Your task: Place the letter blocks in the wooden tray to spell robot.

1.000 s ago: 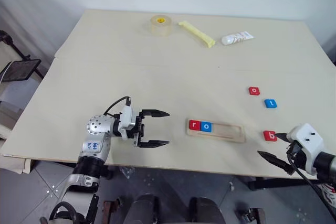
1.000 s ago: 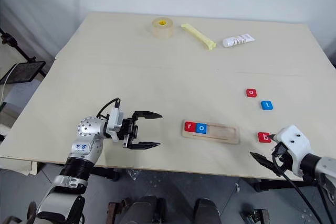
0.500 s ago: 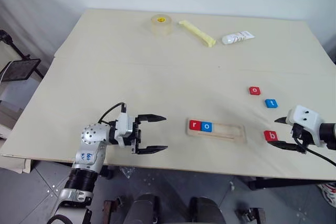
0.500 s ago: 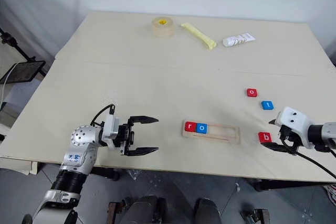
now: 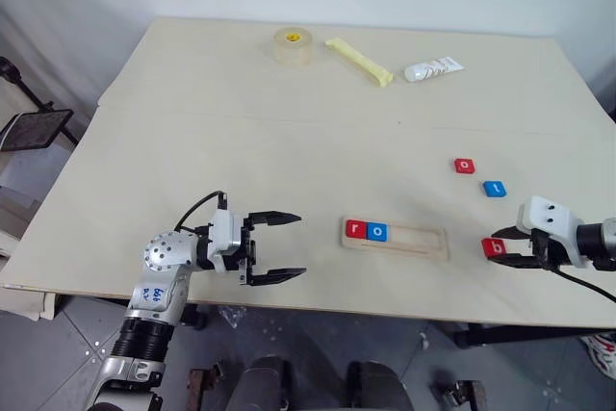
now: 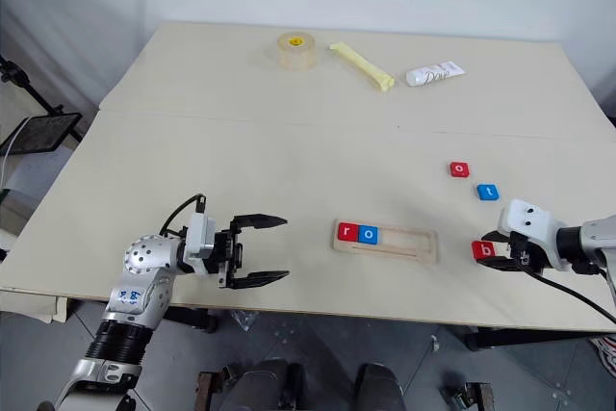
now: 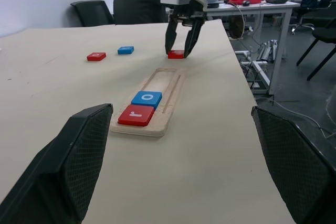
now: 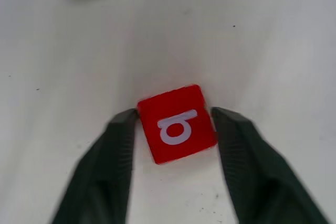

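Now the right gripper is closing on the flat square red b block between ribbed black fingers.

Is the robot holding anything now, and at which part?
The right tool is still closing around the red b block, not yet holding it, its fingers at two opposite side edges. The left tool is open, holding nothing.

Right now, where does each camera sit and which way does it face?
Left/right eye: head stereo pair, looking down over the table; both arms show.
Left wrist: low, along the wooden tray towards the right gripper; own fingers at the edges.
Right wrist: straight down onto the red b block between its fingers.
Shared: all four show the b block.
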{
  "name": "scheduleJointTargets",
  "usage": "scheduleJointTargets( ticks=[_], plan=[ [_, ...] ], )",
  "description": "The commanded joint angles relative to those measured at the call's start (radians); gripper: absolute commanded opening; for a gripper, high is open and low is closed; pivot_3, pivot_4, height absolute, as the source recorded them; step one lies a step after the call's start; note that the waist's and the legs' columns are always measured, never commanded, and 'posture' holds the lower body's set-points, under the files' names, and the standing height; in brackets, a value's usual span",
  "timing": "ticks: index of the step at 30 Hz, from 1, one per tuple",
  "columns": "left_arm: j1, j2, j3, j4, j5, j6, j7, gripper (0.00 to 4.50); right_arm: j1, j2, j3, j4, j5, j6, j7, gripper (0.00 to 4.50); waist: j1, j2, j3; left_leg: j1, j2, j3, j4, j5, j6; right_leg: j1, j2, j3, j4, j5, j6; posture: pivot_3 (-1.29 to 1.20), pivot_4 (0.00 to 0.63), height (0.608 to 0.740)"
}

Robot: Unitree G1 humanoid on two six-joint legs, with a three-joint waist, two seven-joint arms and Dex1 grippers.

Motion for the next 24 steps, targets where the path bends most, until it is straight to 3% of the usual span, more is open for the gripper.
scheduleJointTargets(
  ticks=[1, 5, 9, 14, 17, 24],
  plan=[
    [-0.018, 0.0, 0.0, -0.006, -0.015, -0.007, -0.001, 4.5, 0.029, 0.001, -0.024, -0.037, 0.007, 0.035, -0.019, 1.46, 0.0, 0.0, 0.0, 0.0, 0.0, 0.0, 0.0, 0.0, 0.0, 0.0, 0.0, 0.0, 0.0, 0.0, 0.0, 0.0, 0.15, 0.74],
    [-0.041, -0.003, 0.0, 0.022, -0.013, -0.013, -0.008, 4.5, 0.04, -0.002, -0.063, -0.123, 0.034, 0.111, -0.052, 1.46, 0.001, 0.0, 0.0, 0.0, 0.0, 0.0, 0.0, 0.0, 0.0, 0.0, 0.0, 0.0, 0.0, 0.0, 0.0, 0.0, 0.15, 0.74],
    [-0.063, -0.008, -0.008, 0.049, -0.012, -0.023, -0.025, 4.5, 0.061, -0.023, -0.135, -0.349, 0.104, 0.333, -0.113, 1.46, 0.0, 0.002, 0.001, -0.001, 0.0, 0.001, 0.0, 0.0, 0.0, -0.002, 0.0, 0.0, 0.0, 0.0, 0.0, 0.0, 0.15, 0.74],
    [-0.093, -0.013, -0.012, 0.094, -0.008, -0.038, -0.05, 4.5, 0.03, -0.08, -0.085, -0.544, 0.14, 0.599, -0.095, 1.46, 0.003, 0.002, 0.001, -0.001, 0.0, 0.0, 0.0, 0.0, 0.0, -0.002, 0.0, 0.0, 0.001, 0.0, 0.0, 0.0, 0.15, 0.74],
    [-0.098, -0.015, -0.012, 0.103, -0.009, -0.043, -0.058, 4.5, 0.023, -0.066, -0.093, -0.598, 0.157, 0.644, -0.111, 1.46, 0.006, 0.002, 0.001, -0.002, -0.001, -0.003, 0.0, 0.0, 0.0, -0.002, 0.0, 0.0, 0.0, 0.0, 0.0, 0.0, 0.15, 0.74],
    [-0.129, -0.022, -0.016, 0.168, -0.001, -0.097, -0.102, 4.5, -0.122, 0.047, 0.138, -0.771, 0.12, 0.78, -0.173, 1.46, -0.004, 0.002, 0.001, -0.002, 0.0, -0.003, 0.0, 0.0, -0.002, -0.003, 0.0, -0.001, 0.001, 0.0, 0.0, 0.0, 0.15, 0.74]
  ],
)
